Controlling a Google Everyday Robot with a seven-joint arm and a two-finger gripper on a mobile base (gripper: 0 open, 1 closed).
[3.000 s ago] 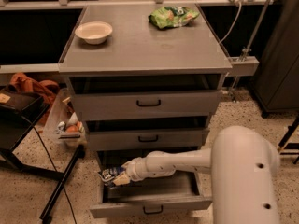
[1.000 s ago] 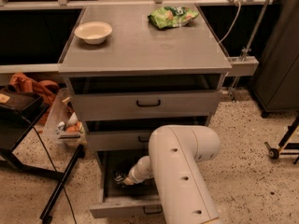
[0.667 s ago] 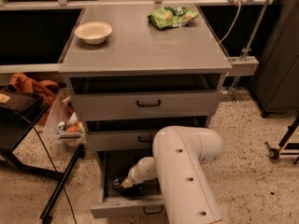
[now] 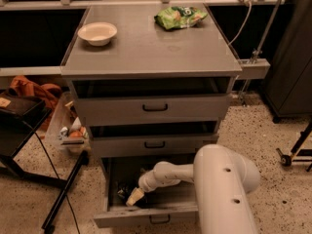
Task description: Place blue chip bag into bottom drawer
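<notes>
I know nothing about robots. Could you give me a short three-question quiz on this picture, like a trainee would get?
1. True or false: the green chip bag lies inside the white bowl.
2. Where is the gripper? A: above the bowl. B: down inside the open bottom drawer. C: at the green chip bag.
3. Fill in: the grey cabinet has ___ drawers.

Key: 1 false, as they lie apart on the cabinet's top. 2 B. 3 three.
</notes>
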